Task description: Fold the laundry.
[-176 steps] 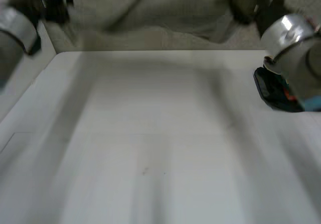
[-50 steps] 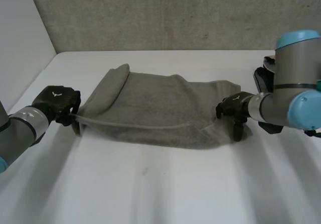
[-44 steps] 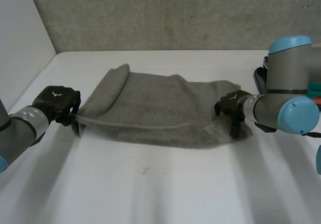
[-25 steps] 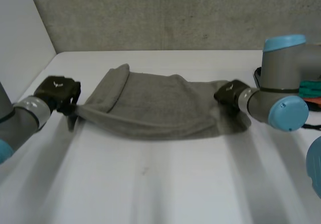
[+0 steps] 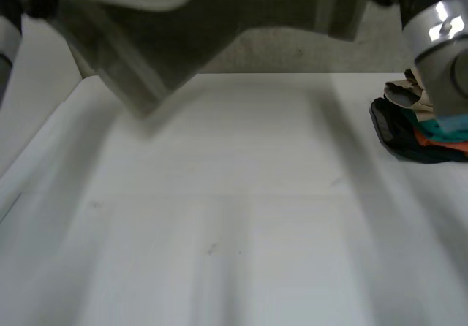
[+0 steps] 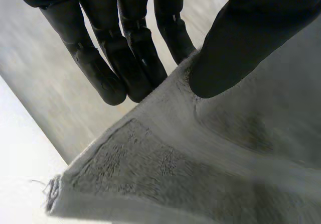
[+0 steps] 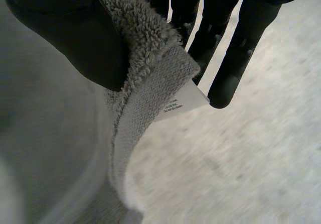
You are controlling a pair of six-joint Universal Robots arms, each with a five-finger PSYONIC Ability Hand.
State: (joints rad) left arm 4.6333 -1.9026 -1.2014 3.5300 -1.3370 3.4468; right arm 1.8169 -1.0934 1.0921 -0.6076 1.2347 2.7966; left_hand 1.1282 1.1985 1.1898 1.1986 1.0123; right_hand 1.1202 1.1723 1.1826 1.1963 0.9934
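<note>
Above the white table (image 5: 234,231) the grey towel (image 5: 183,26) is held aloft, probably to hang flat for folding | clothes pile (image 5: 417,132) is set aside | left hand (image 6: 251,38) is pinched near a towel corner | right hand (image 7: 65,33) is clamped on the hem by its label (image 7: 183,101).

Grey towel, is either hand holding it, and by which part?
The left hand pinches the grey towel at an edge near a corner; the right hand pinches its hem by the white label.
</note>
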